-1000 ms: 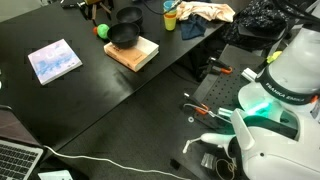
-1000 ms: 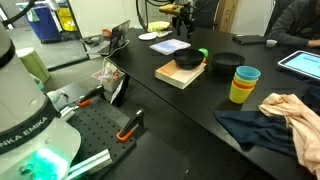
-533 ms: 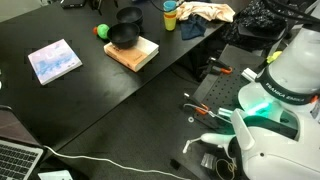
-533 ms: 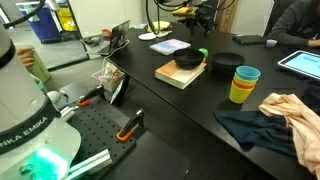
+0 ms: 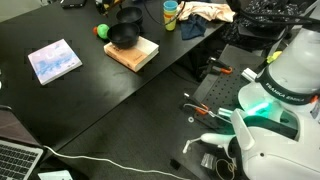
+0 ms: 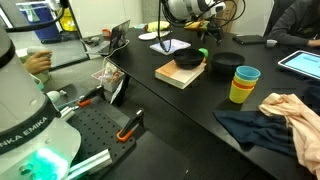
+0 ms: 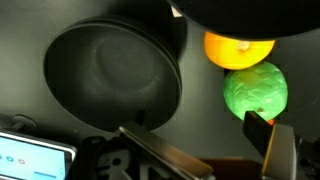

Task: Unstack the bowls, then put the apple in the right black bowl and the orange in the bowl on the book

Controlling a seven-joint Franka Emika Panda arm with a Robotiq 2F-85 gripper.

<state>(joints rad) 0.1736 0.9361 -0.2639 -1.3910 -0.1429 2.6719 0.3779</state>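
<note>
One black bowl (image 5: 123,35) sits on the tan book (image 5: 134,54), also seen in an exterior view (image 6: 188,61) on the book (image 6: 178,76). The second black bowl (image 5: 130,15) (image 6: 227,62) rests on the table and fills the left of the wrist view (image 7: 110,75). The green apple (image 5: 101,30) (image 6: 203,54) (image 7: 254,90) lies beside the orange (image 7: 238,47). My gripper (image 7: 210,150) (image 6: 212,33) is open and empty above the table, between that bowl and the apple, with one finger close to the apple.
Stacked yellow and teal cups (image 6: 244,83) and crumpled cloths (image 6: 290,112) lie past the bowls. A thin blue-and-pink book (image 5: 54,61) lies farther along the dark table. A tablet (image 6: 301,62) lies at the table's far side.
The arm has moved sideways toward the second black bowl and slightly down. The bowls, fruit and book have not moved.
</note>
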